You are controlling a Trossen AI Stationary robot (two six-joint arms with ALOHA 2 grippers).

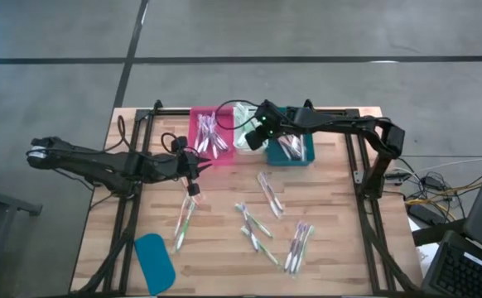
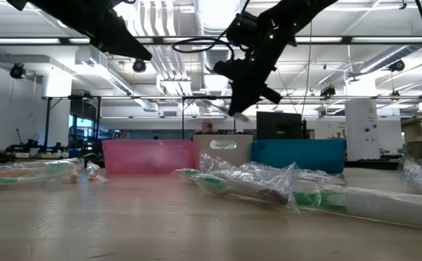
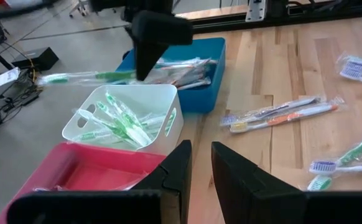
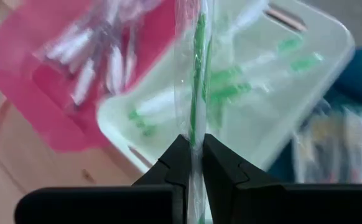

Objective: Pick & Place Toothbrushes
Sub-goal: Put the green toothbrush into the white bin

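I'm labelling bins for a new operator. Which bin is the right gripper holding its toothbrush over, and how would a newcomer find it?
Look along the far edge of the wooden table for three plastic bins in a row. The right gripper holds a green wrapped toothbrush over the middle one, the white bin. It sits between the pink bin and the teal bin and holds only green-accented brushes.

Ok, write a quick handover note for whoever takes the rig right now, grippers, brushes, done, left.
Right gripper: shut on a wrapped green brush, held above the white bin.
Left gripper: narrow gap between its fingers, nothing in it, by the pink bin.
Done: brushes lie in the pink, white and blue bin, white holding green ones.
Left: drop the held brush; about ten loose brushes are on the table. The teal lid lies near the front left corner.
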